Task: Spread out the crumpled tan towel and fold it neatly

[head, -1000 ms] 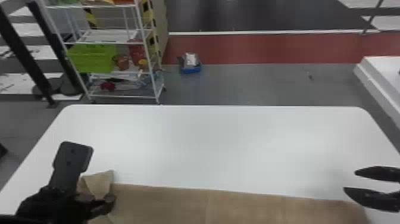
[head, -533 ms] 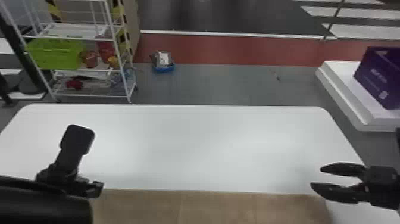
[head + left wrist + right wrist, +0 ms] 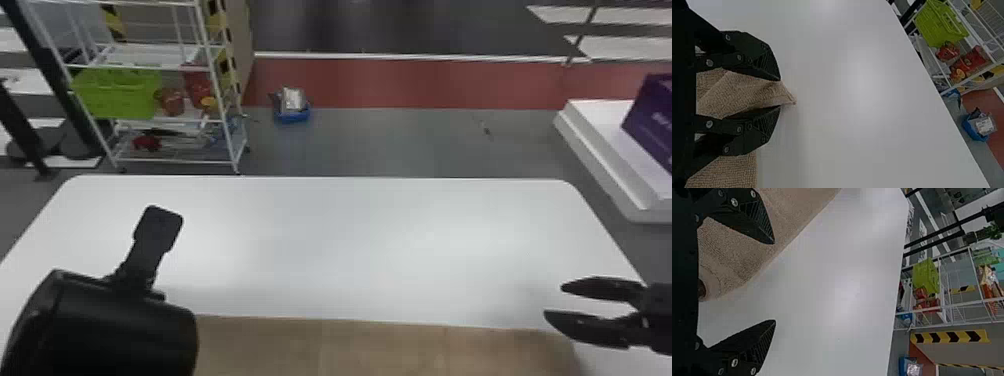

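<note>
Since the earlier frame, the left tool (image 3: 145, 250) has been moved inward over the worktop (image 3: 350, 240), toward its middle, and more of the left arm (image 3: 110, 325) is brought into the head view. The turned-up corner of the towel (image 3: 350, 345), seen beside that tool before, is now hidden there by the arm. The right tool (image 3: 554, 300) is kept near the worktop's right edge, and the head view is swung to the right.

In the left wrist view, the left tool (image 3: 780, 93) is seen parted, with a pointed corner of the towel lying between its fingers; neither finger is pressed shut on it. The right tool is also held spread, with nothing gripped, beside the right end of the towel. In the right wrist view, one finger (image 3: 752, 219) is seen over the towel and the other over bare worktop.

The towel is laid flat along the worktop's near side. Beyond the worktop, a green basket (image 3: 117, 92) is held on a white rack (image 3: 227, 120), and a purple box (image 3: 652, 120) is set on a white platform (image 3: 590, 130).
</note>
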